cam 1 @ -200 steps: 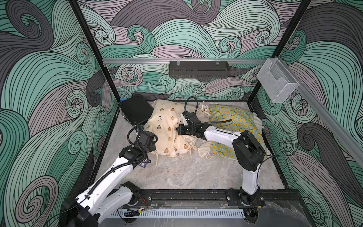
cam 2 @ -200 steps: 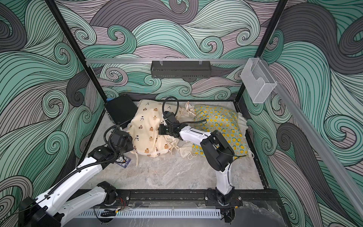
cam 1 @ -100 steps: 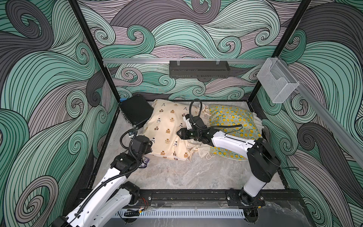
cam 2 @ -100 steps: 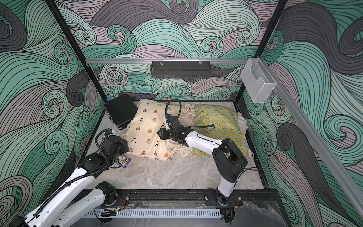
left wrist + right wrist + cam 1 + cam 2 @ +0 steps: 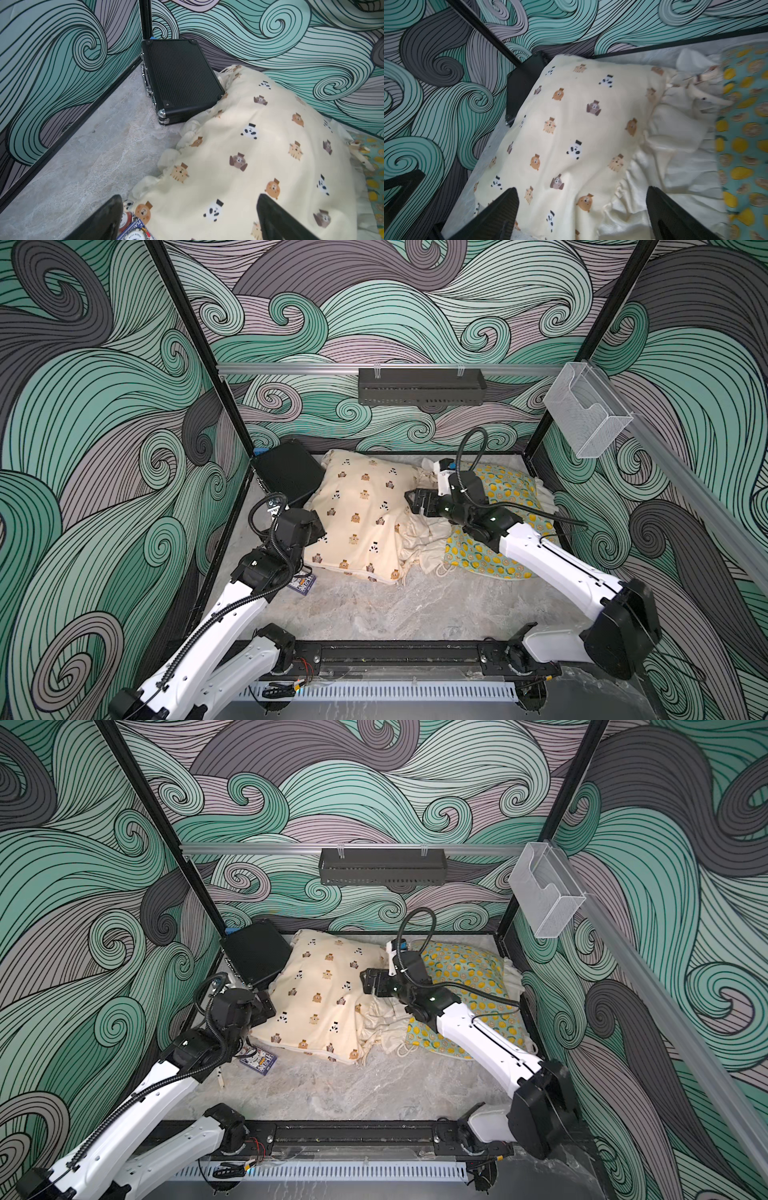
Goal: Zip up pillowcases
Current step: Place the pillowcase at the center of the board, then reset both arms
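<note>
Left arm: rises from the front rail, elbow bent, wrist tipped down toward the back.
Left gripper [image 5: 189, 207]: jaws spread wide, nothing pinched, poised high above the near-left corner of the bear case [image 5: 361, 518]; the card [image 5: 258, 1058] well below it.
Right arm: black elbow far out to the right, white forearm stretched back and leftward across the lemon case [image 5: 511, 489].
Right gripper [image 5: 581, 197]: jaws spread wide, empty, pointing left above the bear case's right edge, over the ruffle there.
Bear case: plump, at the middle back of the table [image 5: 415, 601], back-left corner touching the box [image 5: 289, 475] (zip not discernible in any view).
Lemon case: back right, just beside the bear case, partly hidden under the right forearm; cream ruffles of both bunched in a heap between them.
Box: black, ribbed, shut, in the back-left corner.
Card: blue, on the table at the bear case's near-left corner, touching its edge.
</note>
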You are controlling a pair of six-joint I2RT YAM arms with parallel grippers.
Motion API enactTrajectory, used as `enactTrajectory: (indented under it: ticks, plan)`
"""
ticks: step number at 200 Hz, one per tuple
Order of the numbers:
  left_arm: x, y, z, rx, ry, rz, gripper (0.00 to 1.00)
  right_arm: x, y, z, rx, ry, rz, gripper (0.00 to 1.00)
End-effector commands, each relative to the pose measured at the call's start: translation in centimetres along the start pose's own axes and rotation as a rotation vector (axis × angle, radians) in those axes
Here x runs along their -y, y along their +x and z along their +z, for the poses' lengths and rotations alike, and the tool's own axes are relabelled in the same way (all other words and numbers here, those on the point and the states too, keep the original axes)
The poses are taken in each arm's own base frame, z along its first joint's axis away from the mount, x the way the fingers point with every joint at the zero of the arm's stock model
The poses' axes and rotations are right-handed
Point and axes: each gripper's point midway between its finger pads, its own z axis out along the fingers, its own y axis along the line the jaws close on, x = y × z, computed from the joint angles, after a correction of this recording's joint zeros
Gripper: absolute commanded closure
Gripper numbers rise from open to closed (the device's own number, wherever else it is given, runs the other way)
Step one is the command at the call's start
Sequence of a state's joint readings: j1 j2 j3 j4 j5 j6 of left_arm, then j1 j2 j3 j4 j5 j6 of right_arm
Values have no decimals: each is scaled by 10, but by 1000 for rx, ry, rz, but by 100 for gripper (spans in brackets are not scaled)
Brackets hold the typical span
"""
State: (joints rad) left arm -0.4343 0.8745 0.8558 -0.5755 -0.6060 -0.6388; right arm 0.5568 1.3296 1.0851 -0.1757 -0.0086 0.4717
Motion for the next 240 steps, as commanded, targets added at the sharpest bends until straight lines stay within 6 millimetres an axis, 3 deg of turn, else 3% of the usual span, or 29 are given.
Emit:
enactTrajectory:
  ticks: [1,18,42,54,74,104,145,179,240]
  plan:
    - [4,-28,9,83,-28,-82,1,57,-12,-22,49,199,-12,1]
    - [0,-33,27,141,-89,-70,1,104,-21,-40,101,349,17,1]
    - [-29,-26,64,155,-227,-92,1,173,-20,-67,188,603,4,1]
    - [-42,-20,82,138,-270,-78,1,202,-15,-75,210,683,8,1]
    - [-64,-22,90,148,-364,-29,1,235,-3,-77,196,761,-7,1]
    - [-81,-21,104,172,-377,46,1,258,9,-74,224,856,-118,1]
    - [-98,19,152,29,-348,68,1,281,34,-40,203,852,-183,1]
    - [-84,12,164,91,-274,148,1,285,47,-13,240,775,-240,1]
    - [-74,35,174,149,-167,181,1,268,63,-11,294,617,-286,1]
